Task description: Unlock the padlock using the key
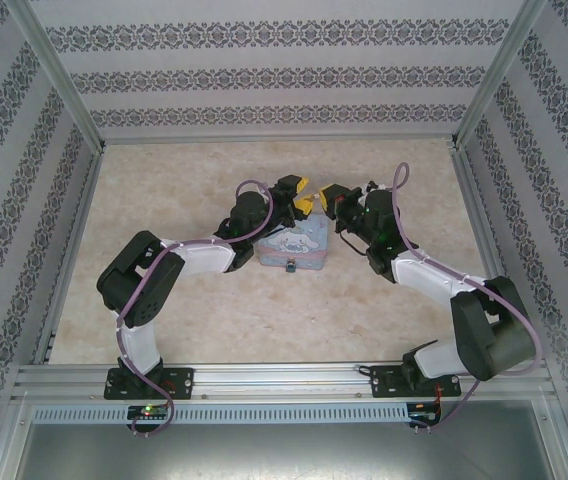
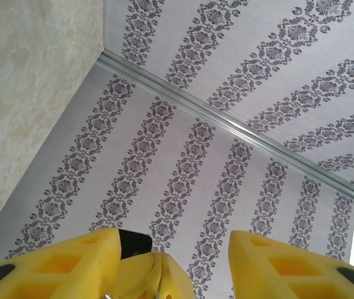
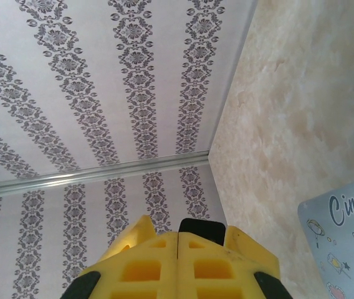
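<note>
Both grippers meet in the air above the far edge of the light-blue tin (image 1: pixel 292 250). My right gripper (image 1: pixel 328 196) (image 3: pixel 177 235) is shut, its yellow fingers pressed together on the small key. My left gripper (image 1: pixel 305 201) (image 2: pixel 176 240) is open, its fingers (image 2: pixel 58 261) standing either side of the key, which the right gripper holds out. A tiny bluish padlock (image 1: pixel 289 267) with a dark end sits at the tin's near edge.
The tin's printed lid (image 3: pixel 345 249) lies below the right gripper. Patterned walls (image 1: pixel 264 70) with metal rails enclose the beige table (image 1: pixel 264 320) on three sides. Open table lies left, right and in front of the tin.
</note>
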You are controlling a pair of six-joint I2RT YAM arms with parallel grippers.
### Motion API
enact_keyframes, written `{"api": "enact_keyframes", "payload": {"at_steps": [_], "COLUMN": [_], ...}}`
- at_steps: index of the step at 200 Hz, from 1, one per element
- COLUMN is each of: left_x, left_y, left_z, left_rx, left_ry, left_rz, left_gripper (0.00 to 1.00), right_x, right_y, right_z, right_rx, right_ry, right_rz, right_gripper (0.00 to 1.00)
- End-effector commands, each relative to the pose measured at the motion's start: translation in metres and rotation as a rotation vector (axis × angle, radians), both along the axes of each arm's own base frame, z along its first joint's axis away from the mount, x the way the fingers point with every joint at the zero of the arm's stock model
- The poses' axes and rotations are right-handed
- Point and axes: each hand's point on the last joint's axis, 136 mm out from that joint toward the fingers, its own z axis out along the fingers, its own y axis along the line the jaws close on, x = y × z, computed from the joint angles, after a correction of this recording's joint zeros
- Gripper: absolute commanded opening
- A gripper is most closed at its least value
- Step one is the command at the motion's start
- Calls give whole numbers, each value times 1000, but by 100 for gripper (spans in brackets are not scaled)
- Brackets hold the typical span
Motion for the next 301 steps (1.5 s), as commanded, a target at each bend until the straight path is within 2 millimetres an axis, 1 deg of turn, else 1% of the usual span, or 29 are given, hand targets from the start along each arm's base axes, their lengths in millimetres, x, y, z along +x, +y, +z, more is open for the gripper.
{"api": "enact_keyframes", "payload": {"at_steps": [1, 31, 65, 81, 96, 112, 115, 125, 133, 145, 154, 167, 183, 199, 206, 216, 220, 239, 254, 268, 275, 284, 301], "left_x": [-2, -3, -3, -3, -4, -3, -3, -2, -2, 1, 2, 3, 3, 2, 2, 1, 1, -1, 0, -3, -5, -7, -11], "left_y": [-3, -2, -2, -2, -2, -2, -2, -2, -2, -1, -2, -3, -3, -4, -5, -6, -6, -6, 1, 11, 14, 17, 17], "left_z": [-8, -10, -11, -12, -14, -14, -14, -11, -9, -4, -1, 7, 16, 24, 31, 36, 41, 54, 56, 50, 49, 49, 52], "left_rx": [10, 14, 19, 21, 26, 31, 33, 51, 74, 123, 178, 265, 390, 526, 579, 660, 690, 844, 1012, 1196, 1259, 1307, 1290], "left_ry": [-12, -10, -10, -7, -7, -13, -19, -45, -65, -117, -152, -224, -324, -428, -482, -547, -581, -718, -777, -796, -807, -813, -822], "left_rz": [6, 6, 6, 6, 4, 3, 3, -3, -18, -43, -77, -128, -197, -276, -306, -344, -355, -404, -422, -471, -495, -520, -528], "left_gripper": [45, 36, 23, 13, 0, 0, 0, 0, 0, 0, 0, 0, 0, 0, 0, 0, 0, 0, 0, 0, 0, 0, 0], "right_x": [-2, -2, -2, -2, -2, -3, -3, -6, -9, -16, -20, -26, -30, -30, -29, -28, -27, -23, -20, -19, -19, -19, -18], "right_y": [-6, -7, -7, -7, -7, -9, -10, -14, -22, -34, -43, -56, -69, -77, -78, -74, -72, -57, -48, -43, -41, -37, -31], "right_z": [9, 9, 8, 8, 8, 7, 6, 3, -3, -15, -23, -30, -32, -27, -23, -15, -12, 9, 22, 31, 35, 37, 39], "right_rx": [0, 0, -2, -2, -1, -2, -5, -19, -42, -84, -123, -176, -232, -248, -255, -258, -257, -234, -223, -224, -224, -221, -212], "right_ry": [-42, -41, -40, -40, -40, -40, -39, -38, -32, -11, -3, -3, -17, -60, -85, -123, -139, -226, -267, -289, -299, -302, -310], "right_rz": [-11, -14, -18, -18, -19, -20, -18, -21, -28, -39, -45, -46, -28, 3, 24, 62, 76, 142, 174, 180, 182, 186, 191], "right_gripper": [0, 0, 0, 0, 0, 0, 4, 23, 32, 44, 48, 50, 51, 51, 52, 51, 51, 51, 51, 50, 50, 49, 47]}}
